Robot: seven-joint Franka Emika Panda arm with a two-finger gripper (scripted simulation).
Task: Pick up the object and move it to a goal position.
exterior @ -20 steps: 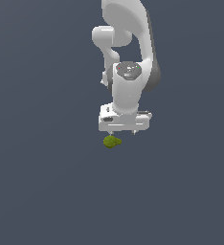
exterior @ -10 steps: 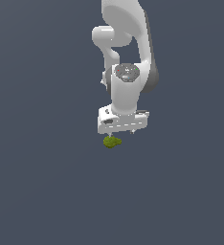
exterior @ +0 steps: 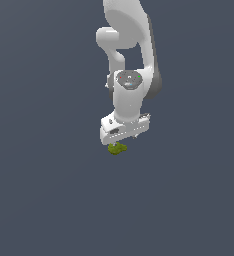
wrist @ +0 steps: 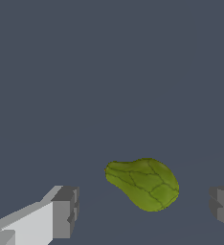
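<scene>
The object [exterior: 117, 148] is a small lumpy olive-green thing lying on the grey floor. In the exterior view it sits just below the white gripper [exterior: 120, 142], partly covered by it. In the wrist view the object [wrist: 143, 183] lies between the two grey fingertips [wrist: 65, 212], nearer the other fingertip [wrist: 222, 206]. The gripper [wrist: 143, 210] is open, with a wide gap around the object, and neither fingertip touches it. The arm stands almost straight above the object.
Plain dark grey floor [exterior: 49, 190] all around, with no other objects or edges in view.
The gripper has come down towards the object and shifted slightly toward the exterior view's left; the object has not moved.
</scene>
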